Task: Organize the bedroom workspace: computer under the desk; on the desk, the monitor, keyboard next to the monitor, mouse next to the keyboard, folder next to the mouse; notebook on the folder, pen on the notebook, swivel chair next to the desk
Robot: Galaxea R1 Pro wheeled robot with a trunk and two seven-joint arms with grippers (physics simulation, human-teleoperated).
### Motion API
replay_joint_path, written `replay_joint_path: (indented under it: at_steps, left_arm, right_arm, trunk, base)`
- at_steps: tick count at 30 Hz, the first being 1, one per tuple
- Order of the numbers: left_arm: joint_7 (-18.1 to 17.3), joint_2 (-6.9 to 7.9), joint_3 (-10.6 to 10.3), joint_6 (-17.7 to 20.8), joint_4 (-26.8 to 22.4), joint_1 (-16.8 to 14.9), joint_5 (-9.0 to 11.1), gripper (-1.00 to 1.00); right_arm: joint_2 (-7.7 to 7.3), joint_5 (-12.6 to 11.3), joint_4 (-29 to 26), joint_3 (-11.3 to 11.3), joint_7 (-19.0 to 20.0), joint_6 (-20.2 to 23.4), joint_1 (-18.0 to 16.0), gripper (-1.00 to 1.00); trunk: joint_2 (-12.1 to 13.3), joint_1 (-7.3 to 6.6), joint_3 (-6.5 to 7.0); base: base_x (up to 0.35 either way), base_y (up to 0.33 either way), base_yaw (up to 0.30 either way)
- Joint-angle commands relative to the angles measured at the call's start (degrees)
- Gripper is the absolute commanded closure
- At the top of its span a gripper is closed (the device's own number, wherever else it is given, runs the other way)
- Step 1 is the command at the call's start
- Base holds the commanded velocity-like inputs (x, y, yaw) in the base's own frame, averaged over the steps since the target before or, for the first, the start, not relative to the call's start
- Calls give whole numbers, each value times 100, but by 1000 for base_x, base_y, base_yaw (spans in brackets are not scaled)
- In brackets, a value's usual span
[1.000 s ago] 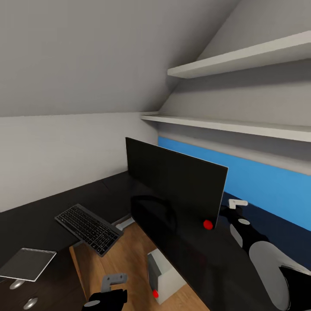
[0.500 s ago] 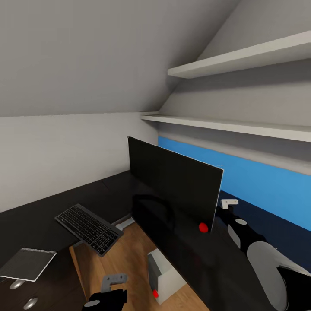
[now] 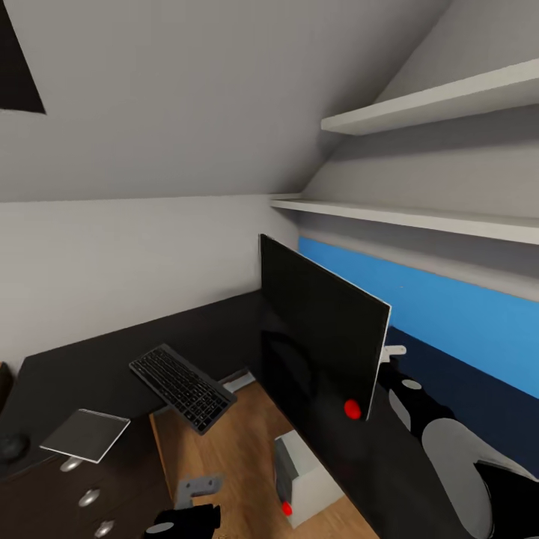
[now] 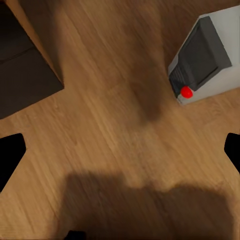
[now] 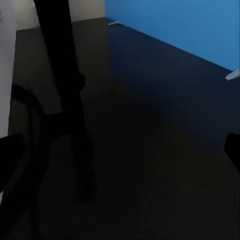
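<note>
The monitor point(image 3: 322, 337) stands on the black desk point(image 3: 112, 359), turned at an angle, red dot at its lower corner. My right gripper point(image 3: 393, 352) is open just behind its right edge; the right wrist view has the black stand point(image 5: 70, 100) on the desk point(image 5: 165, 100). The keyboard point(image 3: 183, 387) overhangs the desk's inner edge. The grey notebook point(image 3: 84, 434) and the mouse point(image 3: 13, 446) lie above the drawers. The computer point(image 3: 303, 479) stands on the floor under the desk. My left gripper point(image 3: 196, 490) hangs open above the floor near the computer point(image 4: 205, 55). Folder, pen and swivel chair are out of view.
Two white shelves point(image 3: 419, 217) run along the right wall above a blue band point(image 3: 449, 314). The ceiling slopes low over the desk's back. The drawer unit's silver knobs point(image 3: 90, 496) face me, beside the wooden floor point(image 4: 110, 125) in the desk's nook.
The head camera has turned left. The monitor has swung, its right edge moving left and toward me, with my right gripper following behind it. The left arm has stayed put.
</note>
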Motion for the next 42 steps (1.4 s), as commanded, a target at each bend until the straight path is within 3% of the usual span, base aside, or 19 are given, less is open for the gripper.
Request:
replay_joint_path:
  at_steps: [1,18,23,42]
  left_arm:
    - [51,0,-6,11,-6,-2,59,-100]
    - [46,-7,-17,7,-3,-2,58,-100]
    - [44,-7,-17,11,-3,-2,58,-100]
    - [44,-7,-25,20,11,-2,65,-100]
  right_arm:
    - [2,56,3,-47,36,-22,-4,-100]
    - [9,48,-2,-47,-2,-22,-4,-100]
    - [116,64,-2,-55,-8,-22,-4,-100]
    - [101,66,-36,-64,-15,-22,-4,-100]
  trunk:
    - [-4,0,-5]
    - [-4,0,-5]
    - [-4,0,-5]
    - [-4,0,-5]
  base:
    - [-52,0,276]
    - [-50,0,147]
    - [-4,0,265]
    - [0,0,260]
